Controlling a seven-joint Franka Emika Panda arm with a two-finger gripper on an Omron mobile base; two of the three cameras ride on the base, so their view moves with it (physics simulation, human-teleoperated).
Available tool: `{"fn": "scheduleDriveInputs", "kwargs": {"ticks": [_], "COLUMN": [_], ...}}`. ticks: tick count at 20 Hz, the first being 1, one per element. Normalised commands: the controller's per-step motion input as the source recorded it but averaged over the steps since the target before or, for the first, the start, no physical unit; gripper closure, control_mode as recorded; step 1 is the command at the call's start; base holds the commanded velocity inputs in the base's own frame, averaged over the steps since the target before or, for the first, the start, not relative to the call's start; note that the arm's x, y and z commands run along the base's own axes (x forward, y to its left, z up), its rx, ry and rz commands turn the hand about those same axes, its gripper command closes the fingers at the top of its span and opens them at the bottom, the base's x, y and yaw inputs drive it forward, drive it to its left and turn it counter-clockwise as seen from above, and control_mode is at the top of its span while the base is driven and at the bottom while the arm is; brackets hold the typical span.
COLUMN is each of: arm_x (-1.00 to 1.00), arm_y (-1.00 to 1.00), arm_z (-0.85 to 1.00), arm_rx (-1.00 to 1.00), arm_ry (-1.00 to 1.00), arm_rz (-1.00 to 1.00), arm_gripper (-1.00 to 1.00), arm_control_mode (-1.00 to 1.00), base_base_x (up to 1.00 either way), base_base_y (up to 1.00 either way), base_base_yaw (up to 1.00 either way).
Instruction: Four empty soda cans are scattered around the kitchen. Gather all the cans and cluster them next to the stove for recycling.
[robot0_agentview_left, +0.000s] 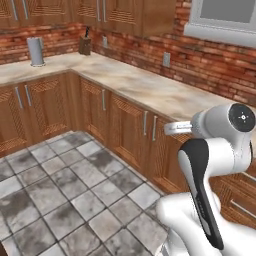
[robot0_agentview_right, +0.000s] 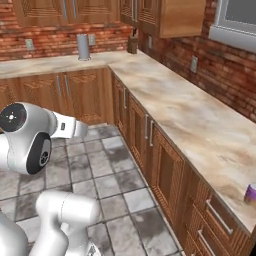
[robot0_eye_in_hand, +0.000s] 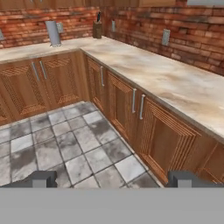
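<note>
Where readable: no txt, plain canister.

One soda can stands upright on the marbled counter, close to the counter's front edge. It is a small, dark reddish-purple cylinder with a pale top, partly cut off by the right base view's right border

The L-shaped beige marble counter over brown wooden cabinets is being viewed downward from behind the arm's left and right. The tall plain grey canister in the corner is being shared. From the hand, the corner is being faced closer, lower.
</note>
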Motion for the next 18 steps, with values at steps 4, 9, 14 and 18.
{"fn": "scheduleDriveInputs", "kwargs": {"ticks": [4, 9, 14, 18], "arm_x": [0.00, 0.00, 0.00, 0.00], "arm_y": [0.00, 0.00, 0.00, 0.00], "arm_z": [0.00, 0.00, 0.00, 0.00], "arm_rx": [0.00, 0.00, 0.00, 0.00], "arm_ry": [0.00, 0.00, 0.00, 0.00], "arm_rz": [0.00, 0.00, 0.00, 0.00], "arm_gripper": [-1.00, -1.00, -1.00, -1.00], "arm_control_mode": [1.00, 1.00, 1.00, 1.00], "base_base_x": [0.71, 0.51, 0.41, 0.26], "base_base_y": [0.20, 0.25, 0.10, 0.00], "base_base_yaw": [0.01, 0.01, -0.03, -0.27]}}
